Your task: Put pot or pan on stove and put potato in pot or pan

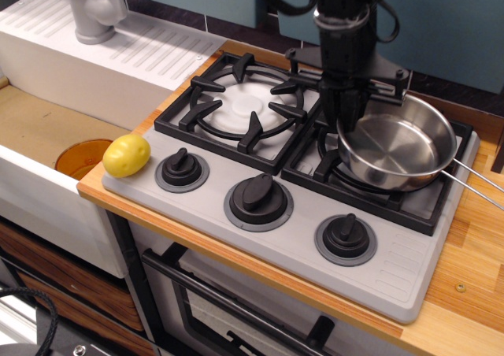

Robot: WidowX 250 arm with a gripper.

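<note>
Wooden bench (472,238) runs beneath a light grey stove (299,206) that has two black grates and three black knobs, with a white sink unit set lower at the left and a teal wall behind. On the right-hand grate sits the pan (398,143), shiny and shallow, but it is tilted, its far rim raised toward the arm and its near edge low on the grate, the thin wire handle pointing out to the right over the bench. That tilt is probably because the end effector (350,108) stands at the pan's far left rim and appears to pinch it there; the fingertips are clamped on the rim. Gripping by the rim would keep the long handle free and let the pan be set squarely over the burner. The pan looks newly gripped, and no longer flat. The potato (126,154), small and yellow, lies well apart at the stove's front left corner, just beside the leftmost knob (182,169). An orange cup (83,157) rests in the sink below it. Lifting the pan seems to be the next step.
</note>
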